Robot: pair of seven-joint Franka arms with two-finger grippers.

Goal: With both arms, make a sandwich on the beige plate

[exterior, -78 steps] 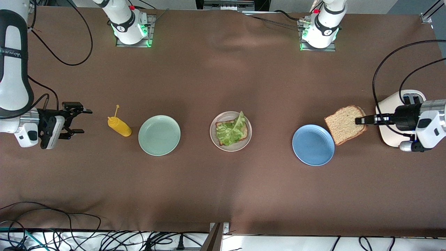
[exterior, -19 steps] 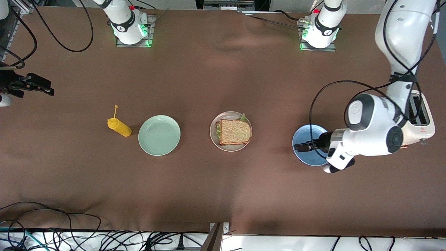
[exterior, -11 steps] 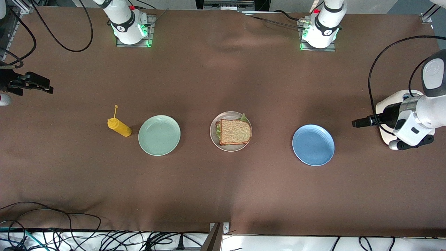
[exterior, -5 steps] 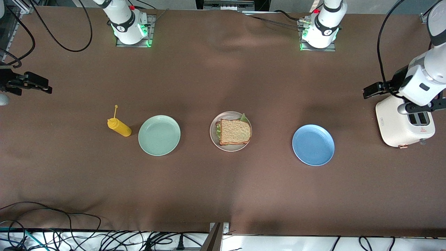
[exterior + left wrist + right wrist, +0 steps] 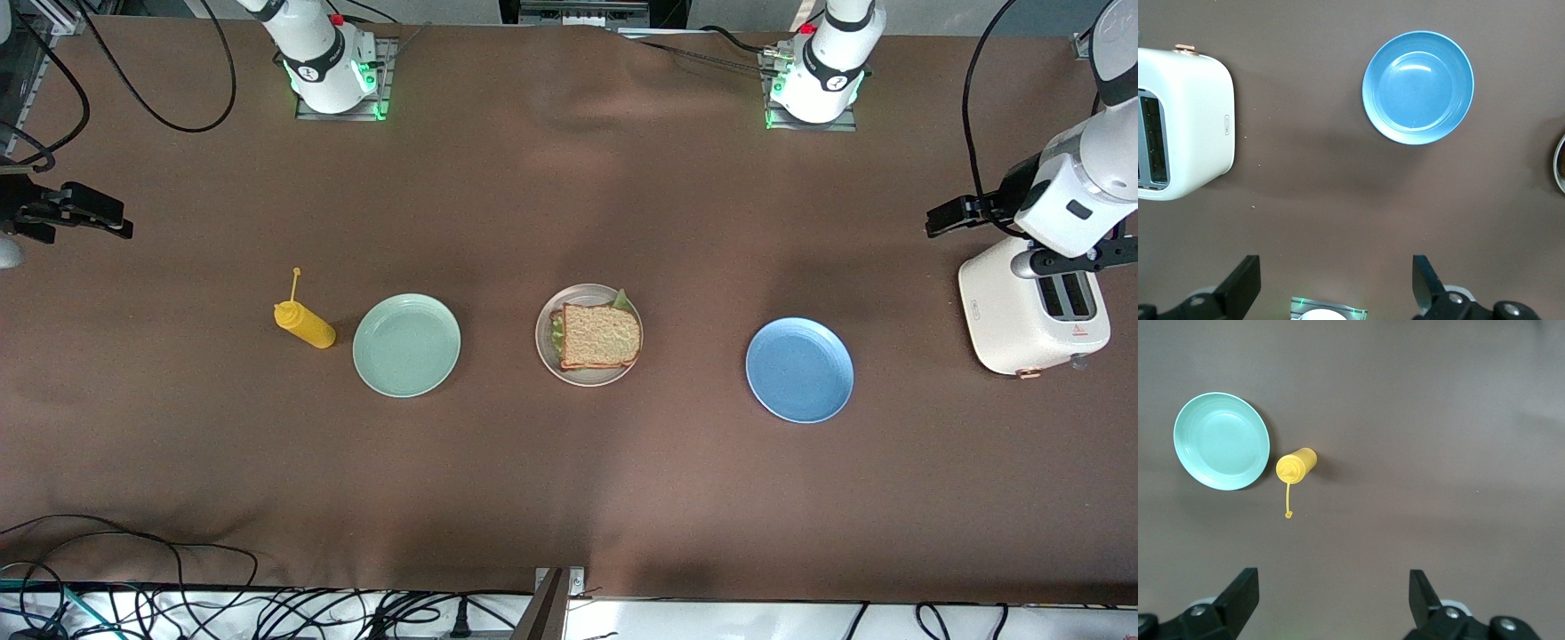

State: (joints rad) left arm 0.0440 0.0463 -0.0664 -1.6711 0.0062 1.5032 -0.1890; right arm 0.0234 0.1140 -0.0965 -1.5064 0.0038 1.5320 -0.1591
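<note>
From the front view, the sandwich [image 5: 598, 336] sits finished on the beige plate [image 5: 544, 347] at mid-table, top slice square over the lettuce that pokes out at one corner. That slice was dangling from the left gripper [image 5: 944, 216] a few seconds back; now that gripper has let go and swung away, hovering with nothing in it over bare cloth by the toaster [image 5: 1031, 316] at the left arm's end. The blue plate [image 5: 799, 370] lies bare between toaster and sandwich. The right gripper [image 5: 84, 212] waits high at the right arm's end, clear of the mustard bottle [image 5: 304, 324] and mint green plate [image 5: 406, 345].

The left wrist view looks straight down: fingers spread wide, nothing between them, toaster and blue plate below.

The right wrist view shows the same story: fingers splayed apart, empty, bottle and green plate beneath.

The stacking looks done; both arms seem to be retiring.
</note>
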